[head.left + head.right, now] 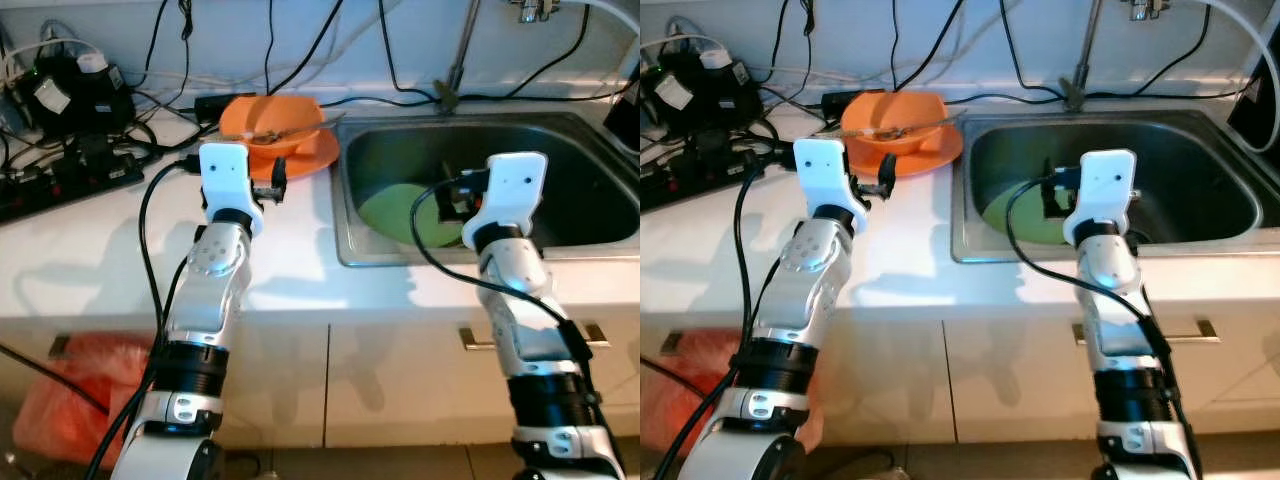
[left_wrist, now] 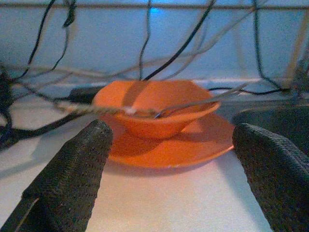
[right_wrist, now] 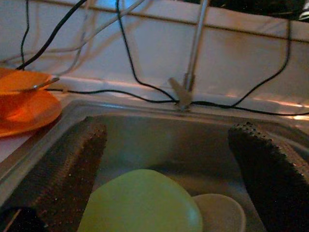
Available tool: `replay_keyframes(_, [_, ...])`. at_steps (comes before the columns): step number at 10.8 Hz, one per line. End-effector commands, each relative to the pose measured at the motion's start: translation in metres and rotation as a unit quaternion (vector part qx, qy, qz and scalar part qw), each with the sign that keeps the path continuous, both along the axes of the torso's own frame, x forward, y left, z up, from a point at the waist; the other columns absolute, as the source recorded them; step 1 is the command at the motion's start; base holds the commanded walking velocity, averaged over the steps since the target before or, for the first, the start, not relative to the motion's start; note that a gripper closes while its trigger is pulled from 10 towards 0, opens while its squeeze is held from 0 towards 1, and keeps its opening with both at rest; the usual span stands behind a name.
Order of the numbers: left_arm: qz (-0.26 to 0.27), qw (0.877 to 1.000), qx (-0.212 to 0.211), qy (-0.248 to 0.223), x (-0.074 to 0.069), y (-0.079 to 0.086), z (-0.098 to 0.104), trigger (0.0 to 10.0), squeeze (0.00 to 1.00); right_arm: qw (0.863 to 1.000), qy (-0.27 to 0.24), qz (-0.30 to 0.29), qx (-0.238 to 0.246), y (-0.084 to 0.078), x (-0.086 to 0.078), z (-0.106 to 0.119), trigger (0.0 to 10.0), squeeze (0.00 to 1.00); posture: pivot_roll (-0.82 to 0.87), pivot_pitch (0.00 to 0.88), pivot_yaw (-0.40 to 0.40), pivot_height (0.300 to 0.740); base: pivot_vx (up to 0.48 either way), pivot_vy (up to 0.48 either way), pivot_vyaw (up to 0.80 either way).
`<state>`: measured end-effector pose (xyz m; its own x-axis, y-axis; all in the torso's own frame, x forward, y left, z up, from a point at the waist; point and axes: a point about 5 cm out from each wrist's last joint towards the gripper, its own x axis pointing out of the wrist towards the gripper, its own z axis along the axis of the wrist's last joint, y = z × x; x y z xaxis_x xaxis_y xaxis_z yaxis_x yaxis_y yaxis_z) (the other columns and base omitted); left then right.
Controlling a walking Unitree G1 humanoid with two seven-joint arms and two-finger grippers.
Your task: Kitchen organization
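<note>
Left gripper (image 2: 169,193): fingers spread, empty, near one orange bowl (image 2: 157,108) stacked on one orange plate (image 2: 169,145), two utensils (image 2: 193,104) across the bowl. Right gripper (image 3: 166,183): fingers spread, empty, above the sink (image 1: 590,130), which holds one green plate (image 3: 140,205) and one pale bowl (image 3: 219,212). Risk: lifting the orange bowl may tip out the utensils; cables (image 1: 150,100) behind could snag.

- Bowl (image 1: 272,122) on plate (image 1: 312,158), far on surface (image 1: 290,255), just left of sink (image 1: 590,125).
- Two utensils resting across bowl.
- Dish (image 1: 395,212) in sink, near-left part.
- Power strip (image 1: 70,180) far left on surface.
</note>
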<state>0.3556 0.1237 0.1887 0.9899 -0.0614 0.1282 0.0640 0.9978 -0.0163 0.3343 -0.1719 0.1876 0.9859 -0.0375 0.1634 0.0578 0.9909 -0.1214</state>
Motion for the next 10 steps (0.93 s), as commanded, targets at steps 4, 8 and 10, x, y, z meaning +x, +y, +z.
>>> replay_keyframes(4, [-0.003,0.999,0.017,0.036,0.003,0.0,-0.01,10.0,0.0,1.0,-0.003,0.0,-0.001,0.001,0.001,0.002,10.0,0.0,0.1,0.0,0.038,0.74,0.0,0.0,0.2])
replay_keyframes(8, [-0.017,0.998,0.028,0.055,0.021,-0.007,-0.01,10.0,0.0,1.0,0.011,0.01,0.004,0.004,-0.005,-0.003,10.0,0.0,0.09,0.0,0.029,0.74,0.0,0.0,0.0])
replay_keyframes(10, [-0.013,0.999,0.012,0.03,0.025,-0.006,0.0,10.0,0.0,1.0,0.016,0.016,0.003,0.009,-0.01,-0.006,10.0,0.0,0.08,0.005,0.028,0.74,0.0,0.0,0.0])
